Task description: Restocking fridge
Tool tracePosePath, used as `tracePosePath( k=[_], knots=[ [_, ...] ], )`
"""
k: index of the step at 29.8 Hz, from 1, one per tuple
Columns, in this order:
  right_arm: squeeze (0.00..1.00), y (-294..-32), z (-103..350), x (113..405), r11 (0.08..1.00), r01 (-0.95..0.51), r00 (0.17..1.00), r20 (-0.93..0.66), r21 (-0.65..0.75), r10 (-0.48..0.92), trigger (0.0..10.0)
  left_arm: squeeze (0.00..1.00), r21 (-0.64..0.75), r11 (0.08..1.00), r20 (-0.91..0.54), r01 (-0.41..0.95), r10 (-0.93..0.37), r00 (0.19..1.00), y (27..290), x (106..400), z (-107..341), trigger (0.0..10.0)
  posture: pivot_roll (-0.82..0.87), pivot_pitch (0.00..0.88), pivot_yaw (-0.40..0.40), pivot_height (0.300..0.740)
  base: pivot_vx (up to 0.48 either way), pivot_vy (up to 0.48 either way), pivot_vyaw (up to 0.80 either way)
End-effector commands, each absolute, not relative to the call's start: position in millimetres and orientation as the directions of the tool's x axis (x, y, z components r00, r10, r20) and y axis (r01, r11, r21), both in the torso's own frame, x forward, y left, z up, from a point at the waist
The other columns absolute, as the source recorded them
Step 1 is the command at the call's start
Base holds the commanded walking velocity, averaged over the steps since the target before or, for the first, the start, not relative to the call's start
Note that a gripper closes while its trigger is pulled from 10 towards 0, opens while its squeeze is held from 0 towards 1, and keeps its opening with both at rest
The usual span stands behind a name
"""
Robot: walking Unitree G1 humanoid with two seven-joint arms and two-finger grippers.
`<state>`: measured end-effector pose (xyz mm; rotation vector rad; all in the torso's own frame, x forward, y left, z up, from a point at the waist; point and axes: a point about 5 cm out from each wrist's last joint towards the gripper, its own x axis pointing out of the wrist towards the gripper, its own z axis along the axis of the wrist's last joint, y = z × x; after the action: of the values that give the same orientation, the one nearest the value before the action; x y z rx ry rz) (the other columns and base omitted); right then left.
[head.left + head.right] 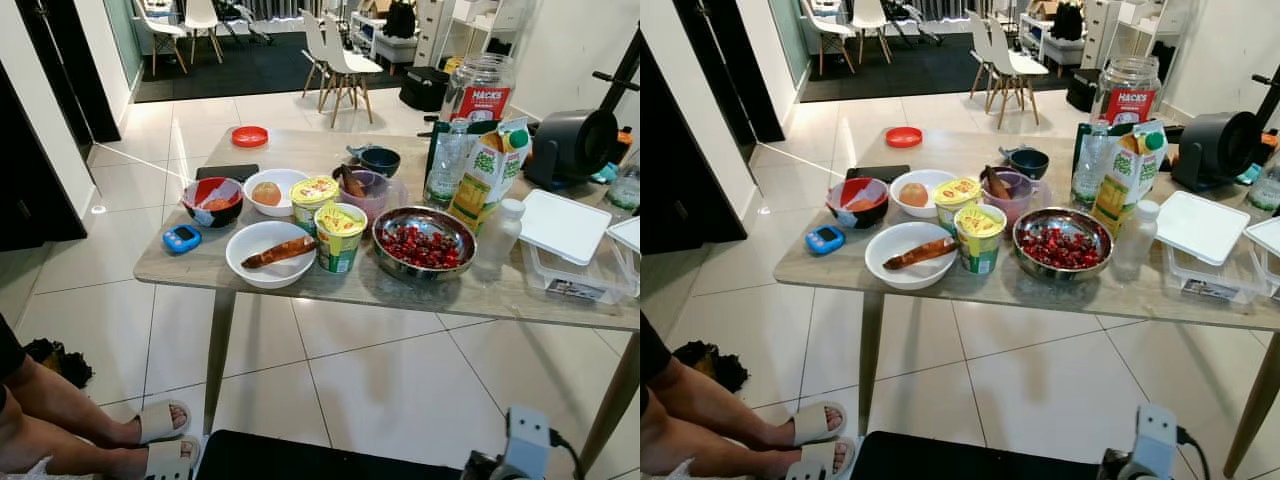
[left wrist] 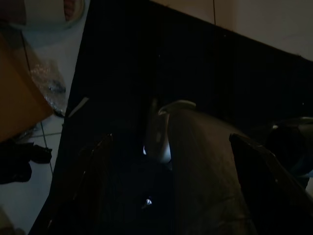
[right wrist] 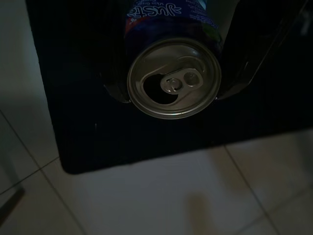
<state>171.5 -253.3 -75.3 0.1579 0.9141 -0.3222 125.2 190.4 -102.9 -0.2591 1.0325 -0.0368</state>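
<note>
1. The right gripper (image 3: 171,90) has its two black fingers clamped on either side of a blue drink can (image 3: 173,78). In the right wrist view the can's opened top faces the camera, so it is carried roughly upright, which I judge is to keep the contents in.
2. The left gripper (image 2: 171,161) sits in deep shade in its wrist view. A pale rounded object lies between the dark fingers, but I cannot tell what it is or whether the fingers grip it.
3. The wooden table (image 1: 330,285) ahead carries the stock: a steel bowl of red berries (image 1: 424,243), two noodle cups (image 1: 339,236), a white bowl with a sausage (image 1: 270,253), a juice carton (image 1: 489,172), a water bottle (image 1: 446,160) and lidded plastic containers (image 1: 565,240).
4. A person's sandalled feet (image 1: 160,440) rest on the tiles at the robot's left, close to the table's near left leg.
5. No fridge appears, so I judge that the can awaits transport.
</note>
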Motion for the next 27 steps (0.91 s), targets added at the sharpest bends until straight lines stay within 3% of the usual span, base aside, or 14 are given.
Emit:
tracePosePath(
  k=[1, 27],
  knots=[
    [0.00, -251.4, -78.6, 166.3, 0.944, 0.329, 0.539, -0.816, -0.024, -0.208, 10.0, 0.00, -0.232, 0.969, -0.844, -0.081, -0.159, 0.512, 185.1, 127.5, -103.1, 10.0, -0.03, 0.000, -0.034, 0.740, 0.000, 0.000, 0.00],
    [0.00, -254.2, -79.9, 162.0, 0.939, 0.343, 0.517, -0.828, -0.035, -0.219, 10.0, 0.00, -0.224, 0.971, -0.852, -0.084, -0.153, 0.500, 185.7, 122.6, -104.7, 10.0, -0.03, 0.000, -0.030, 0.740, 0.000, 0.000, -0.78]
  ],
)
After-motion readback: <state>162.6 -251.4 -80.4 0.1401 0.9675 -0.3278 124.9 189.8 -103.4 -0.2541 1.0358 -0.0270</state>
